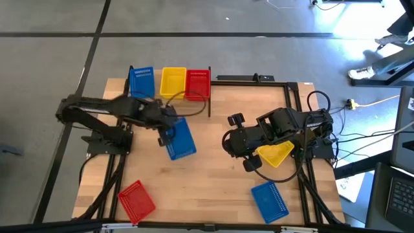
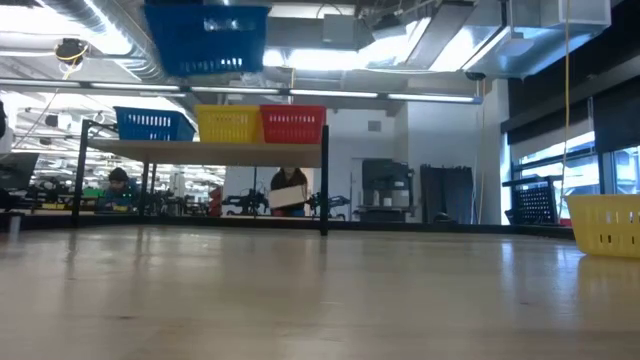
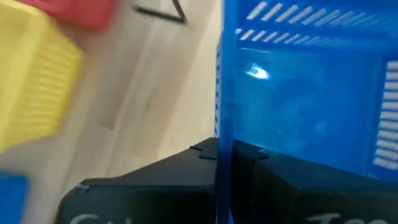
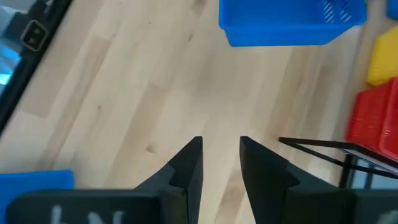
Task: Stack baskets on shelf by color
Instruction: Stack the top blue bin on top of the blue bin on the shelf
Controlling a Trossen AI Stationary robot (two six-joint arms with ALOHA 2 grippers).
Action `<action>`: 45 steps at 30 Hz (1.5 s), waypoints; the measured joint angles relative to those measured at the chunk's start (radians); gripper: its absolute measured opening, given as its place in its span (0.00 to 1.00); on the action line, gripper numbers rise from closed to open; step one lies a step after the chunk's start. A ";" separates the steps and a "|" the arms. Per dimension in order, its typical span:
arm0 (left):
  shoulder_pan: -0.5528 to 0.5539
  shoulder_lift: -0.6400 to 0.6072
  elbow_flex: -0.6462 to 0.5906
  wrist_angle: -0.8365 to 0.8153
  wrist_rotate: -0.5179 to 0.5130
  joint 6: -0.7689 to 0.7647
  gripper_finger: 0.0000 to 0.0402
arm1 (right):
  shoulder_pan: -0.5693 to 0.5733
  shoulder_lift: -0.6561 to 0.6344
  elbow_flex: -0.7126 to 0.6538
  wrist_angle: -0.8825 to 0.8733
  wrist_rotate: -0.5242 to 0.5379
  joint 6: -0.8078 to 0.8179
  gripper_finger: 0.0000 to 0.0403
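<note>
Left claw grips blue basket's wall, lifted.

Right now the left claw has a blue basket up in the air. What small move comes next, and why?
Probably carry it toward the blue basket on the shelf and line up above it. The left claw is shut on the lifted blue basket, which hangs clear of the table, short of the shelf; blue sits at the left end there.
</note>
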 joint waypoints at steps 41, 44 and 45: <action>-0.108 -0.189 0.000 0.131 -0.880 0.174 0.00 | -0.177 0.149 -0.018 0.759 0.568 -0.021 0.25; -0.124 -0.189 0.000 0.153 -0.885 0.174 0.00 | -0.198 0.158 -0.018 0.762 0.552 -0.007 0.25; -0.126 -0.189 0.000 0.153 -0.890 0.179 0.00 | -0.202 0.161 -0.018 0.762 0.552 -0.007 0.25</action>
